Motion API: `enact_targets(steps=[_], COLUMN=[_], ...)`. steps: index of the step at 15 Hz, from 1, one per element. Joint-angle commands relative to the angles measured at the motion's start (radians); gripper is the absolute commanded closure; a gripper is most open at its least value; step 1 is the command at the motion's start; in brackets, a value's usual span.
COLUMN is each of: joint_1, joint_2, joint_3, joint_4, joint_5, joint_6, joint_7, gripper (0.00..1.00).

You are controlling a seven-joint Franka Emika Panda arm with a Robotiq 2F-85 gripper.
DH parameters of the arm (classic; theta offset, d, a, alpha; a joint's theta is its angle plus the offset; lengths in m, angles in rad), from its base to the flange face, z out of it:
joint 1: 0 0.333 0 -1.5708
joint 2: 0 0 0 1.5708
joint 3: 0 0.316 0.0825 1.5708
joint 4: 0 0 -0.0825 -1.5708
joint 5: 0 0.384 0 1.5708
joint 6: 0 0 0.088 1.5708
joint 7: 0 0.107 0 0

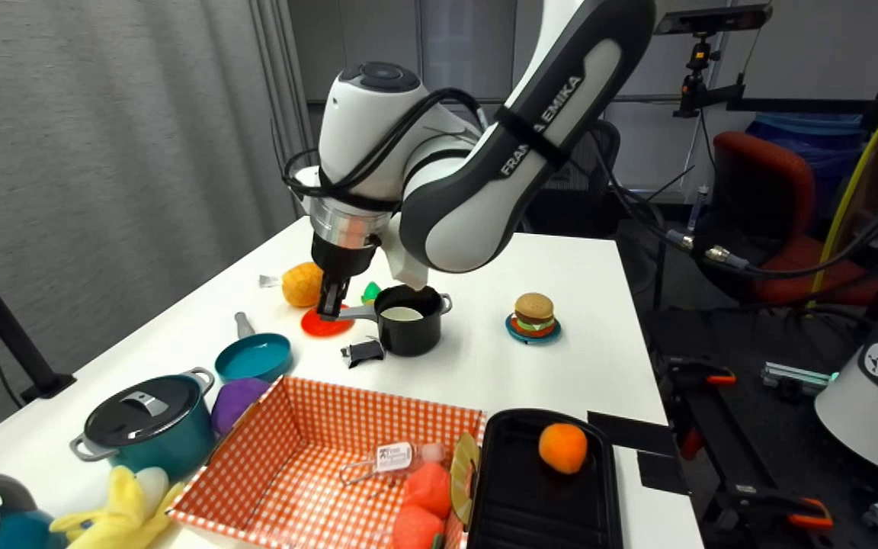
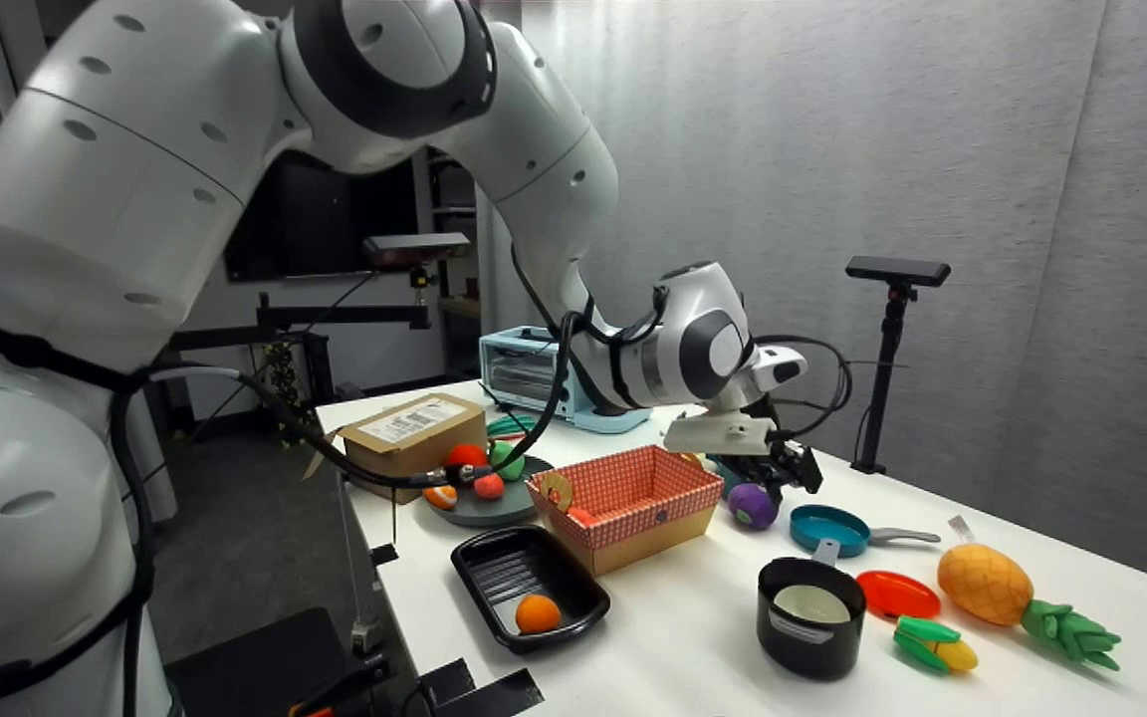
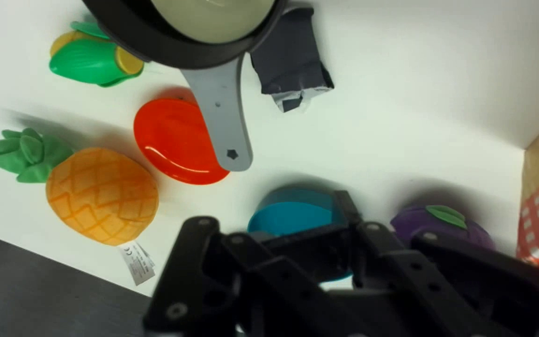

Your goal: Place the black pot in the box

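Gripper [image 3: 276,215] empty, nothing held; can't tell if the jaws are open to full travel or not. Blue pan [image 1: 254,358] shows below, past the jaws. Black pot [image 2: 810,652] stands on the table [image 1: 477,374], just ahead in the wrist view, long handle [image 3: 225,117] reaching toward the jaws over the red plate [image 3: 171,140]; not in the box [image 1: 378,408] yet. Step in hand looks like getting that handle: I'd straddle it, jaws open across its width, as near the rim as fits, since a tip hold will probably let the body sag. Close, lift straight up till the base clears the box wall, lower it level, away from the bottle [image 1: 395,457]. Counts: 1 black pot, 1 blue pan, 1 red plate, 1 dark packet [image 3: 293,51], 1 corn [image 3: 87,61], 1 pineapple [image 3: 105,196], 1 purple veg [image 2: 753,506]; 1 box holding 1 bottle, 1 yellow slice [image 1: 463,476], at least 2 red pieces [image 1: 427,488]; just beside it 1 black bin [image 1: 546,507] with 1 orange [image 1: 563,447].
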Motion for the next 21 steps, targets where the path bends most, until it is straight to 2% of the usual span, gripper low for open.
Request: enact_targets(steps=[1, 6, 7, 8, 18, 21], joint_1=[0.034, 0.005, -0.005, -0.011, -0.078, -0.093], joint_2=[-0.173, -0.277, -0.287, -0.294, -0.292, -0.289], joint_3=[-0.03, -0.026, -0.026, -0.03, -0.063, -0.06], joint_4=[-0.15, -0.244, -0.258, -0.271, -0.385, -0.403], joint_5=[-0.021, -0.061, -0.062, -0.073, -0.095, -0.083], joint_6=[-0.076, -0.151, -0.167, -0.174, -0.17, -0.181], joint_7=[0.039, 0.072, 0.081, 0.096, 0.177, 0.169], gripper=[1.0, 1.0, 0.75, 0.74, 0.0, 0.0])
